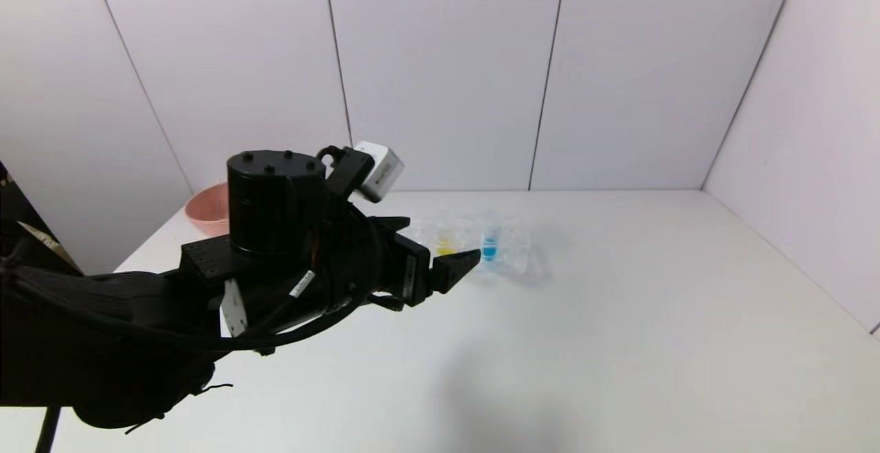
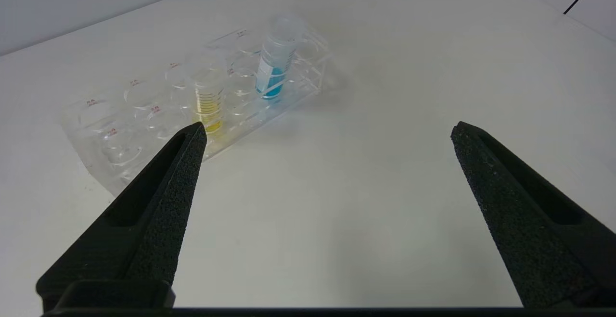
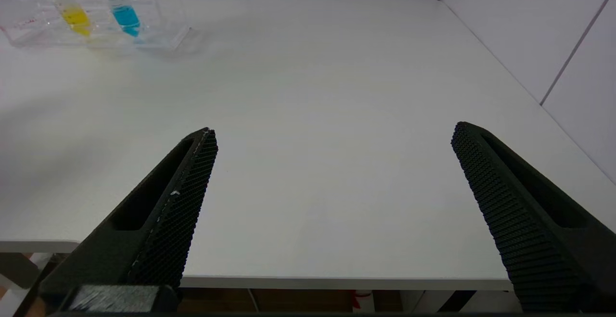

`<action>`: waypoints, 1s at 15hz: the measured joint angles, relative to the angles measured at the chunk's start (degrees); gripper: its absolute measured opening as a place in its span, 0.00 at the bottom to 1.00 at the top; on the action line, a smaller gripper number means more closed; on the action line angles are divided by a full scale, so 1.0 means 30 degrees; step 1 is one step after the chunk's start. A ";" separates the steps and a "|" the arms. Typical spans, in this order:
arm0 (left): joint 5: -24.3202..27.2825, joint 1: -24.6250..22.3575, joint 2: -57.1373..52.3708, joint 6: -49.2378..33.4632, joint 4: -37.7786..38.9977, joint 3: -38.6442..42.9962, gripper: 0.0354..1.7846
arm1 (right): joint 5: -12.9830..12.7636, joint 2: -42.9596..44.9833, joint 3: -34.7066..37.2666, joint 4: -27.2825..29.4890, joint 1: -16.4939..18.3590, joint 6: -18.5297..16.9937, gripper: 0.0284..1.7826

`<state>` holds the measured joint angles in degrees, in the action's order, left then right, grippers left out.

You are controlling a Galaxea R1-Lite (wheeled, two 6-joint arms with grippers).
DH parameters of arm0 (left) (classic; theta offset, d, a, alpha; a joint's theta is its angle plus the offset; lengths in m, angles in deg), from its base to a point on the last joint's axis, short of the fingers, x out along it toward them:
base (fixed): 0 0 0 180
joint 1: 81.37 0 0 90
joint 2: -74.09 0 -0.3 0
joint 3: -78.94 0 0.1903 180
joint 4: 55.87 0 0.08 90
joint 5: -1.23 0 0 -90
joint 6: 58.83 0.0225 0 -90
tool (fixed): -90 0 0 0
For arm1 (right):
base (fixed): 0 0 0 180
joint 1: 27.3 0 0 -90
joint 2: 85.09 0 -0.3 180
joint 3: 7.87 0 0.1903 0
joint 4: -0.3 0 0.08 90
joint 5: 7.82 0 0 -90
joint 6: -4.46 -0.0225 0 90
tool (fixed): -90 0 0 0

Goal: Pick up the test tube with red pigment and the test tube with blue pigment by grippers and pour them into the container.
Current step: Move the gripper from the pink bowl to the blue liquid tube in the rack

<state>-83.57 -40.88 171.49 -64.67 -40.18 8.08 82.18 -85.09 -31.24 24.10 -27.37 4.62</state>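
White table [image 1: 619, 315], red-marked tube rack [image 2: 144, 115]

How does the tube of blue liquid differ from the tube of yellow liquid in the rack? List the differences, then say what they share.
The test tube with blue pigment holds blue liquid; the yellow tube holds yellow. In the head view the blue tube stands to the right of the yellow one, farther from the left gripper. Both stand upright in the clear rack, slim, clear and graduated.

The left gripper [image 1: 457, 264] is held above the white table [image 1: 619, 343], fingers pointed at a clear rack [image 1: 481, 243]. Just beyond its tip, the test tube with blue pigment [image 1: 489, 247] and a yellow tube [image 1: 445, 243] are seen upright. A pink bowl [image 1: 207, 209] is set behind the arm.
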 joint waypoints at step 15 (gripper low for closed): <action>0.0268 0.1564 0.6563 -0.0321 0.0280 -0.5604 1.00 | 0.0000 0.0000 0.0000 0.0000 0.0000 0.0000 1.00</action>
<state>-82.76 -36.19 191.18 -65.64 -39.34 -8.73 82.18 -85.09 -31.24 24.10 -27.37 4.62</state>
